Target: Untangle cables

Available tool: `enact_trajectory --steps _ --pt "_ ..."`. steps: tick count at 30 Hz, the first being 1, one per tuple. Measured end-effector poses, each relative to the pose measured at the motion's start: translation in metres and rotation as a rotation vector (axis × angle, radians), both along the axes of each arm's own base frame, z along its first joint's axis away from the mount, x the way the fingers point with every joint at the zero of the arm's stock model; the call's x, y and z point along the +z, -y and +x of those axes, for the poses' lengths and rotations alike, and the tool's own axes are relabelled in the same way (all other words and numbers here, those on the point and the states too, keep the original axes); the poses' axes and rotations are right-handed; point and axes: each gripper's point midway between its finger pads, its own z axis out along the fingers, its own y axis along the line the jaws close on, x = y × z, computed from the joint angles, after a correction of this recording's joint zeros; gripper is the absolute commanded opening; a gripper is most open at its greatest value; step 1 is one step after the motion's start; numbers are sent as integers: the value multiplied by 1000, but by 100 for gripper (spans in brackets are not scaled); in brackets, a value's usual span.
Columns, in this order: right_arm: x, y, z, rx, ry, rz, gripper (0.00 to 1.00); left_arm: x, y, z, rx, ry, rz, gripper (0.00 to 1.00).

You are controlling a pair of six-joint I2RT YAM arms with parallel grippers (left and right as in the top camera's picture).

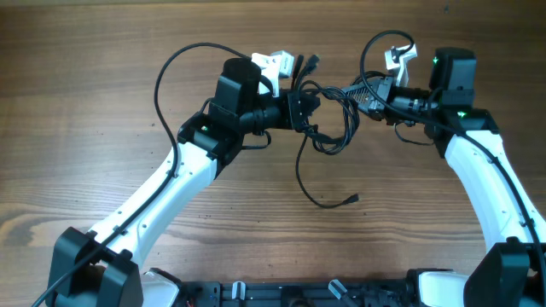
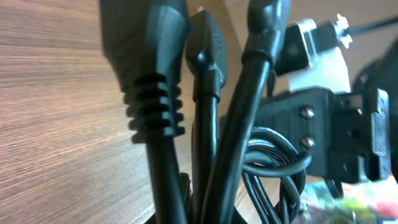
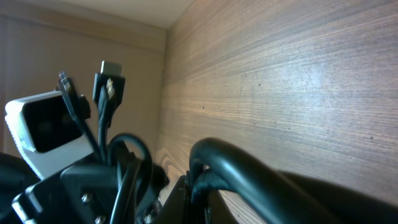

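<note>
The cables (image 1: pixel 328 124) sit knotted at upper centre of the frame between both grippers, one loose tail curling down to a small plug (image 1: pixel 353 199). Thin, black, light and floppy, I'd say; the moulded plugs (image 2: pixel 152 93) give the firmest hold. The left gripper (image 1: pixel 300 107) looks clamped on the bundle. The right gripper (image 1: pixel 368 92) has its jaws shut, but I cannot tell if they hold a cable.

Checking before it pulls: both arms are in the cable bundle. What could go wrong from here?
1. The left tool and right tool sit close together in the cables; pulling apart could tighten the knot instead of freeing it.
2. The plug ends bunch right against the left tool; one may snag a loop.
3. A loose end hangs below the bundle and could drag or catch.
</note>
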Motion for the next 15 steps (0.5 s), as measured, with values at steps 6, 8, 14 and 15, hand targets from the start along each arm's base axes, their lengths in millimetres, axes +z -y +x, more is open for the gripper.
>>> enact_trajectory --steps 6,8,14,15 --pt "3 -6 -4 21 -15 24 4 -7 -19 23 218 -67 7 4" --pt "3 -14 -7 43 -12 24 4 -5 -22 28 251 -61 1 4" --pt "0 -28 -17 90 -20 16 23 -3 -25 33 286 -48 1 4" --pt "0 -28 -17 93 -16 14 41 -3 -25 33 286 -48 1 4"
